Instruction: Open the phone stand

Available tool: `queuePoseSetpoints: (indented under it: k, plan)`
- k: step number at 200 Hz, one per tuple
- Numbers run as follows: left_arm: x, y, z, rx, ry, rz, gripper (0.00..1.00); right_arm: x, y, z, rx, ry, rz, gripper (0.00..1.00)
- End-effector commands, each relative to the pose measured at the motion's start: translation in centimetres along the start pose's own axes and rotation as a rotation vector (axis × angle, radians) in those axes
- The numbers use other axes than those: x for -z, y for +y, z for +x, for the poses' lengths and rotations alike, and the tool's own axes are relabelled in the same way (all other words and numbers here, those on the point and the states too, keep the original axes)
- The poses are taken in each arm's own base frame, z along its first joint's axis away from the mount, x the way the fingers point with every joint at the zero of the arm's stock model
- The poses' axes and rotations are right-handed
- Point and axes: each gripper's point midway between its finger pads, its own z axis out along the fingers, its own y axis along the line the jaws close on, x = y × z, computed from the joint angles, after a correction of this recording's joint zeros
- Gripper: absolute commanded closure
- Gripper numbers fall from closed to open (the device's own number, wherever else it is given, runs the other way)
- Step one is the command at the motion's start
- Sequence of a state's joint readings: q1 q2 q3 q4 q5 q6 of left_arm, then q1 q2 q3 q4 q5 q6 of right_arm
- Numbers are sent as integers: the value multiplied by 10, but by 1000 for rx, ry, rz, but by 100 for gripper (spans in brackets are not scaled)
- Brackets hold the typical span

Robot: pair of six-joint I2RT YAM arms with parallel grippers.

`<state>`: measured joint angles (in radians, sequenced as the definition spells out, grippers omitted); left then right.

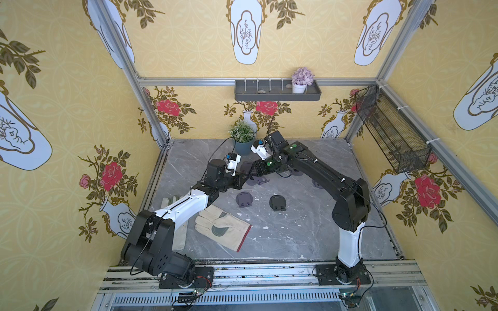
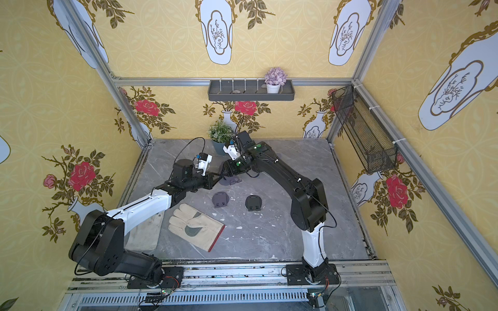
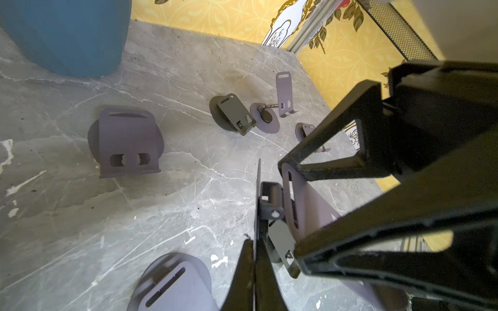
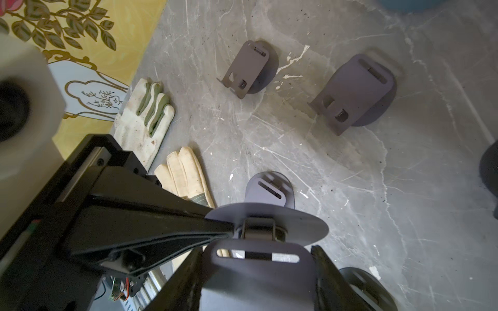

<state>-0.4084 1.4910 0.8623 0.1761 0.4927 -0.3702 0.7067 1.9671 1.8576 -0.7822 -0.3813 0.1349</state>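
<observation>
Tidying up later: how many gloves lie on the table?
2. One glove lies near the table's front centre; the other glove lies beside it, partly under the left arm. Arms might hide more.

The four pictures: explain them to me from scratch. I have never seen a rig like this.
You are looking at two robot arms, a left arm and a right arm, mounted at the front edge of a marble table. Both top views come from two separate cameras overhead. The remaining two come from a camera on each arm's wrist, looking along its end effector, the two-fingered pincer. On the table lie several folded stands, two gloves and a potted plant. One stand is held between the arms. The left end effector is shut on its round base, and the right end effector appears to grip its slotted plate by both edges.
</observation>
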Motion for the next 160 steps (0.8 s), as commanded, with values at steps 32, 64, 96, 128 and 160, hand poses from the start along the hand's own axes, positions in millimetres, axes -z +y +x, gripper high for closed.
queuePoseSetpoints:
  k: [32,64,96,128,160]
  plan:
    - [-7,56,19,188,68,-237,100,11,-13,-23,3,-103,138,50]
    - [-7,76,15,236,67,-313,100,16,-12,-26,18,-123,180,51]
    - [-3,95,15,282,57,-359,100,22,-10,-24,32,-135,211,52]
    - [3,108,13,309,45,-372,100,25,-9,-19,30,-132,218,52]
    - [2,107,7,305,32,-344,100,18,-8,-11,23,-112,198,52]
